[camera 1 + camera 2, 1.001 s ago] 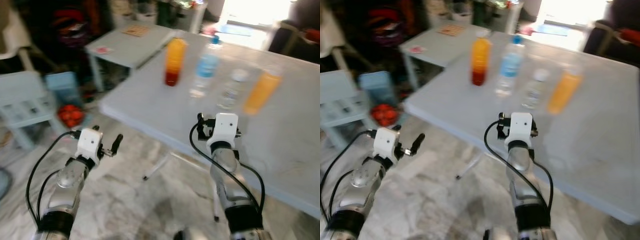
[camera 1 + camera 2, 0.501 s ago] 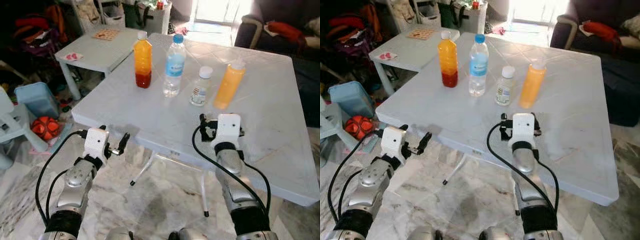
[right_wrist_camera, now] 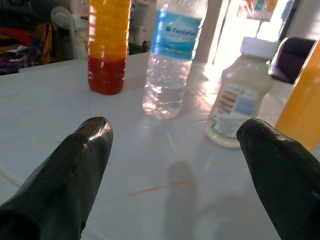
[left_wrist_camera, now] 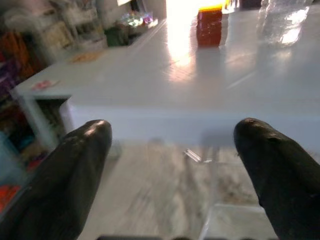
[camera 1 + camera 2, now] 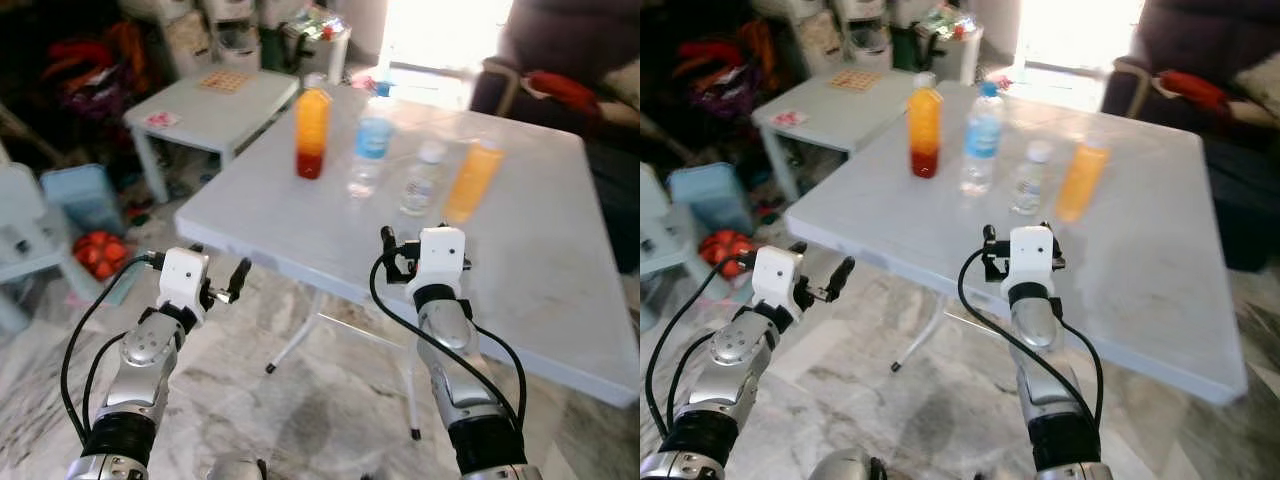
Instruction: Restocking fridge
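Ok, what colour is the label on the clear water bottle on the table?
Blue with white lettering; the water bottle shows it best in the right wrist view.

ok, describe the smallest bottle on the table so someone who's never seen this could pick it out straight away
Start at the big white table in front of the robot, where four bottles stand in a row. Count from the robot's left: the small bottle is third, between the blue-labelled water bottle and the all-orange bottle. It is the shortest and squattest, with a pale body and a white cap.
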Tool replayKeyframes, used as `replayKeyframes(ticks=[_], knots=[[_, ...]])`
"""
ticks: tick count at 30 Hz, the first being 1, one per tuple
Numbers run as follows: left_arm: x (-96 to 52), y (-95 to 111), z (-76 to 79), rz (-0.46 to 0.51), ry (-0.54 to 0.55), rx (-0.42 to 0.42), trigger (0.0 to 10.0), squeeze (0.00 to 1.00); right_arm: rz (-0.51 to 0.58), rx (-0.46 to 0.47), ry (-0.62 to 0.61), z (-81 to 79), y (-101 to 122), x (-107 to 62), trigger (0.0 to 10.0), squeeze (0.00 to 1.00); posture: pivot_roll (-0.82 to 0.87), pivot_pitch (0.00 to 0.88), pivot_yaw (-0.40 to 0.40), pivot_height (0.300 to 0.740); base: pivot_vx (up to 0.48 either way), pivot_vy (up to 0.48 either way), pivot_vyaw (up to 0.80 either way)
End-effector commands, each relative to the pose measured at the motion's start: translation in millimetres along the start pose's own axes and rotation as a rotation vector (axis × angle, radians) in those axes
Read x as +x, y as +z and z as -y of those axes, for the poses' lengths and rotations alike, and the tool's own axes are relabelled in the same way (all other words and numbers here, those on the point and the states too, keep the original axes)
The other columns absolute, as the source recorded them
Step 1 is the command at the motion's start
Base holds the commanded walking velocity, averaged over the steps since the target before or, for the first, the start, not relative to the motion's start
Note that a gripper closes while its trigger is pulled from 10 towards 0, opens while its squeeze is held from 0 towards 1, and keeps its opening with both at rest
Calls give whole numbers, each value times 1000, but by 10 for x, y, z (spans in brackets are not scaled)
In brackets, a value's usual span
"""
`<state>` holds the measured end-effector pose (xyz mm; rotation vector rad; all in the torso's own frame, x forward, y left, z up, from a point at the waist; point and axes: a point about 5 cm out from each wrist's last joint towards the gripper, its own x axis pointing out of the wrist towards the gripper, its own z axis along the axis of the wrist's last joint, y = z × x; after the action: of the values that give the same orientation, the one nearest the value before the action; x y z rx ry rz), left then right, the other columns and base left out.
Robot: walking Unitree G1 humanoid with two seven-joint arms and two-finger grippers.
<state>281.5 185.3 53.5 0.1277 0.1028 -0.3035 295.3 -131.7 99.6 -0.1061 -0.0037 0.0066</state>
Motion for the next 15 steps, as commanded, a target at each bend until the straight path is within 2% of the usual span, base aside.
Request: replayKeyframes(ticks=[1, 5, 10, 15], knots=[[35, 91, -32, 37, 1, 24, 10000, 0, 25, 2, 1, 9, 49, 17, 10000, 0, 37, 7, -22, 740, 345, 334, 0], [26, 101, -32, 44, -3, 30, 10000, 0, 36, -5, 10, 10, 65, 21, 10000, 0, 37, 8, -23, 740, 368, 307, 0], [15, 98, -151, 39, 51, 3, 10000, 0, 46, 17, 33, -27, 86, 31, 10000, 0, 53, 5, -23, 740, 423, 0, 0], [35, 155, -206, 54, 66, 28, 10000, 0, 72, 22, 58, -89, 146, 77, 10000, 0, 67, 10, -16, 740, 430, 0, 0]])
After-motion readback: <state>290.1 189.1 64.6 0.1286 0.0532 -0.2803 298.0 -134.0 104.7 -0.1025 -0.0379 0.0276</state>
